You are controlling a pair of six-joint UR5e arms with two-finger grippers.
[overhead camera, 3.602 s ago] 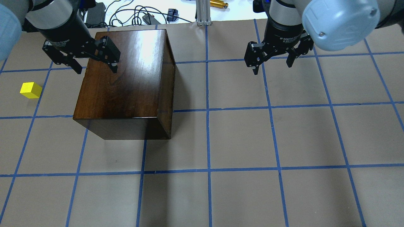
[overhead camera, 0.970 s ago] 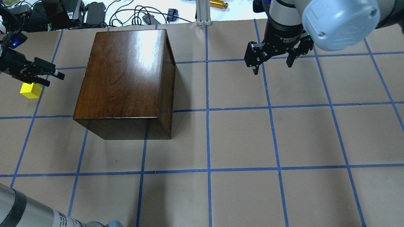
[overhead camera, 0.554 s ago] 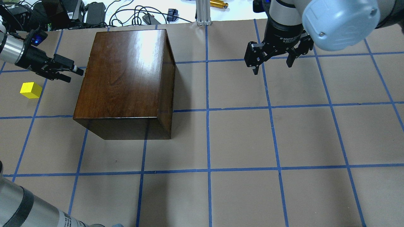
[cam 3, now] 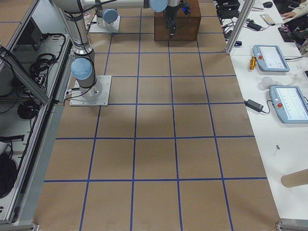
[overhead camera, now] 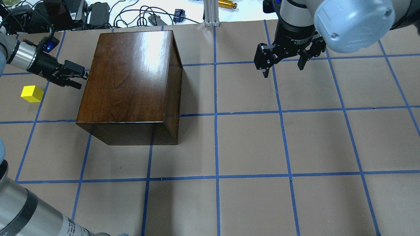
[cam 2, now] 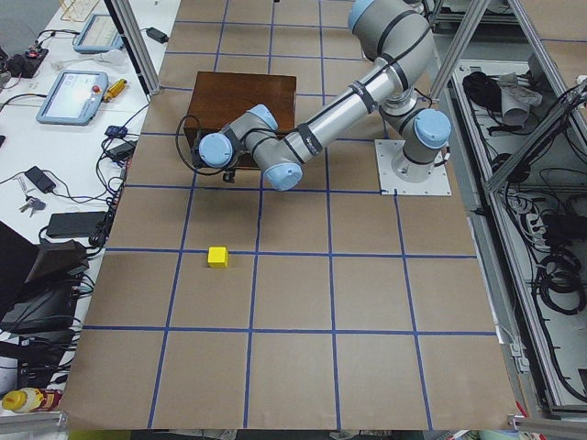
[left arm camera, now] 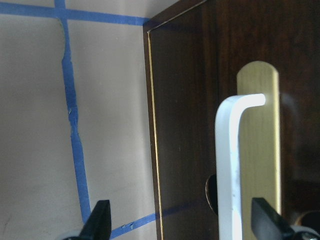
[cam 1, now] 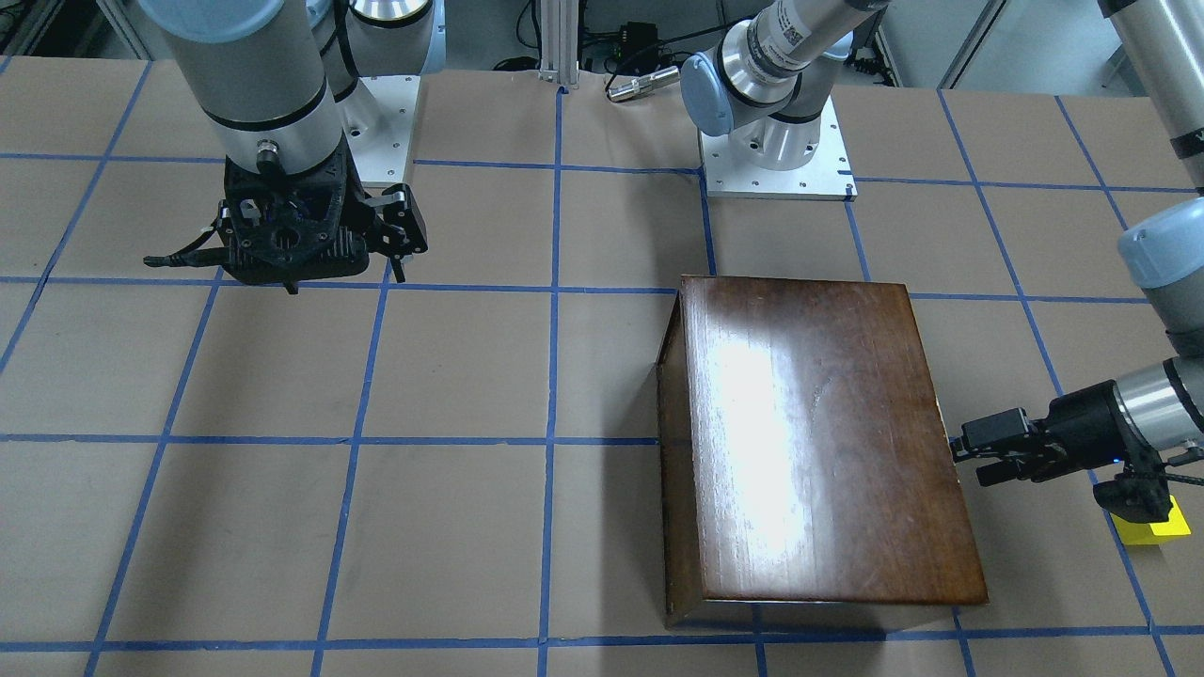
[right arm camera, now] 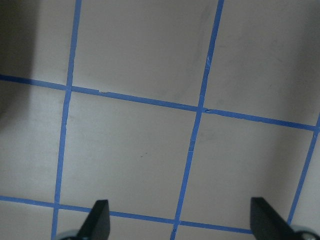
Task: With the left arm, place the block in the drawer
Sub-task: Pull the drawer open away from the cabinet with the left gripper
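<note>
The yellow block [overhead camera: 32,93] lies on the table left of the dark wooden cabinet [overhead camera: 131,78]; it also shows in the front view [cam 1: 1152,528] and the exterior left view [cam 2: 217,258]. My left gripper [overhead camera: 81,81] is open and empty, above the table, its tips close to the cabinet's left side, with the block behind it. In the left wrist view the closed drawer front [left arm camera: 185,100] with its metal pull [left arm camera: 231,165] fills the space ahead of the open left gripper [left arm camera: 182,225]. My right gripper [overhead camera: 283,68] is open and empty, hovering at the far right.
The cabinet [cam 1: 818,442] stands on brown paper with a blue tape grid [overhead camera: 215,113]. Cables and boxes [overhead camera: 98,14] lie beyond the table's far edge. The left arm's forearm [overhead camera: 29,213] crosses the near left corner. The right wrist view shows only bare table [right arm camera: 150,150].
My left gripper came off the cabinet top, swung out left over the block, then moved right, low, up to the cabinet's left side. The block and right arm have not moved.
</note>
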